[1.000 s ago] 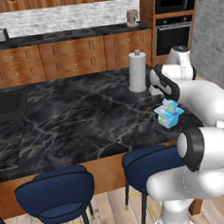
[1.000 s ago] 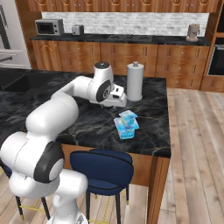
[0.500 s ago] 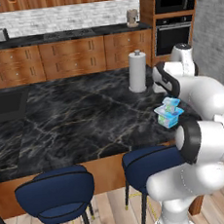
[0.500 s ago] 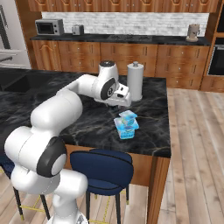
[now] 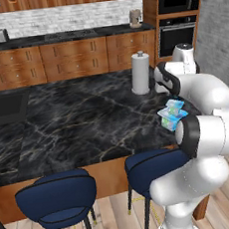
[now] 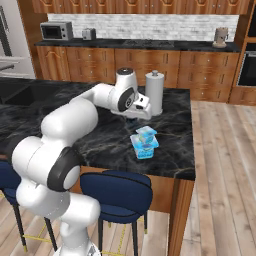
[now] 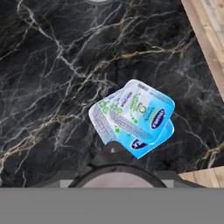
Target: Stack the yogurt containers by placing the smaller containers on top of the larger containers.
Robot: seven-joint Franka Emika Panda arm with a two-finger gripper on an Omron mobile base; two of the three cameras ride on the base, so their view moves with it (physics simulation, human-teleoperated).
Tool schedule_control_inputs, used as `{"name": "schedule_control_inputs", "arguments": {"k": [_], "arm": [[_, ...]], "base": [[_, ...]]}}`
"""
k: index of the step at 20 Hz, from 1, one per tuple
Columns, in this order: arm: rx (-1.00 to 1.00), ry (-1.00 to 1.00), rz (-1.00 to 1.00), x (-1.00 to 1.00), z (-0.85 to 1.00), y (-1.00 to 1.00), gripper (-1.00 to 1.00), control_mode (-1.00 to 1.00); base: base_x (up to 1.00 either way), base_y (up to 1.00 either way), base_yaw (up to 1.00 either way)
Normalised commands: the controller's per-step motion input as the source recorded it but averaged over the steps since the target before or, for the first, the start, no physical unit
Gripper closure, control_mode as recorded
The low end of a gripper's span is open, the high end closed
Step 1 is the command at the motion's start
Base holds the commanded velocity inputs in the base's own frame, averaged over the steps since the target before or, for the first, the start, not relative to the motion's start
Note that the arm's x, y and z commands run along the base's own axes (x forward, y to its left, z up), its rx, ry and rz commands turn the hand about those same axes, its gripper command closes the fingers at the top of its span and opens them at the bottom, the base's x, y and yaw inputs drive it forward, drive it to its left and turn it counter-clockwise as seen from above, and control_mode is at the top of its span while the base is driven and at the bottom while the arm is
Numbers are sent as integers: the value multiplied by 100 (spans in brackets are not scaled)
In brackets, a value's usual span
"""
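In the left base view we see the small pack (image 5: 174,107) sitting on the large pack (image 5: 171,119), near the counter's (image 5: 77,120) right edge and toward its front, with the paper-towel roll (image 5: 141,73) farther back. The gripper (image 5: 159,84) hangs beside the roll; we cannot tell how its jaws stand.

In the right base view the small pack (image 6: 146,134) rests skewed on the large pack (image 6: 144,146) by the front right corner of the counter (image 6: 100,140). The gripper (image 6: 143,111) is above and behind the stack, apart from it.

In the hand view the small pack (image 7: 138,109) lies turned across the large pack (image 7: 144,142), whose corners peek out. A round pale-topped thing (image 7: 114,176) sits at the bottom edge, too cropped for us to name. We judge it best to bring the round thing held in the gripper over the stack and set it down on top
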Motion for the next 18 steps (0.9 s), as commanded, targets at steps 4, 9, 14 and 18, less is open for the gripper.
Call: {"name": "schedule_control_inputs", "arguments": {"k": [4, 9, 14, 18], "arm": [[0, 0, 0, 5, 0, -23, 100, -100], [0, 0, -1, 0, 0, -37, 100, -100], [0, 0, -2, 0, -8, -9, 100, -100], [0, 0, -2, 8, -17, 0, 100, -100]], "base": [[0, 0, 0], [0, 0, 0], [0, 0, 0], [0, 0, 0]]}}
